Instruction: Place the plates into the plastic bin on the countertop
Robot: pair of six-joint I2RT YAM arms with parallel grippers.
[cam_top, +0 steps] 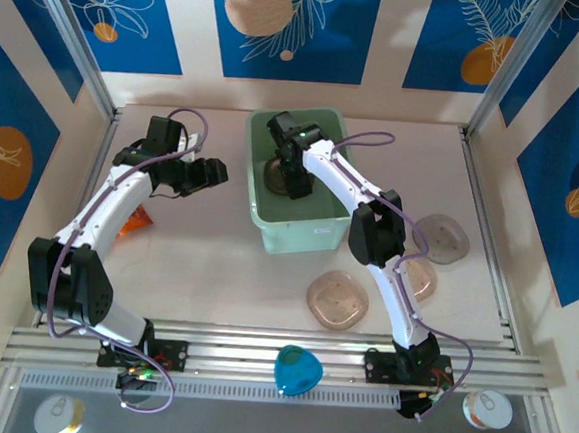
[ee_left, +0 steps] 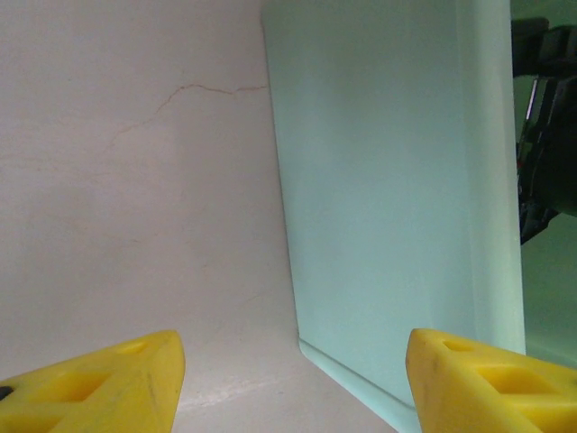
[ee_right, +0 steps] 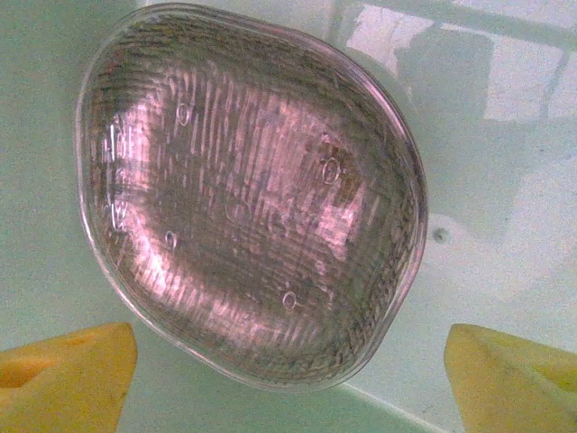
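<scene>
Big picture first: the desk [cam_top: 215, 271] is roomy on its near left, while metal rails close it in on both sides. The plastic bin [cam_top: 298, 239] sits far centre, and that is where the trouble could start. The right end effector [cam_top: 294, 182] is down inside it with its fingers spread wide and pinching nothing. If it comes up at a slant, a finger or the wrist could catch the rim and drag the tub.

The left end effector [cam_top: 205, 173] is also spread and empty. It hangs just beside the bin's left wall, so a small drift right would nudge the bin.

The smoky plate [ee_right: 252, 189] lies on the bin floor, clear of both fingertips, so it looks delivered.

Still out on the desk are a pinkish plate [cam_top: 337, 300] near centre and a grey plate [cam_top: 440, 237] right of the bin. Another plate [cam_top: 423, 279] is half hidden by the right forearm. All three lie flat with shallow rims, so I'd expect a pinch to slip or skid one toward the right rail.

The orange packet [cam_top: 137, 220] lies under the left arm, out of the way.
</scene>
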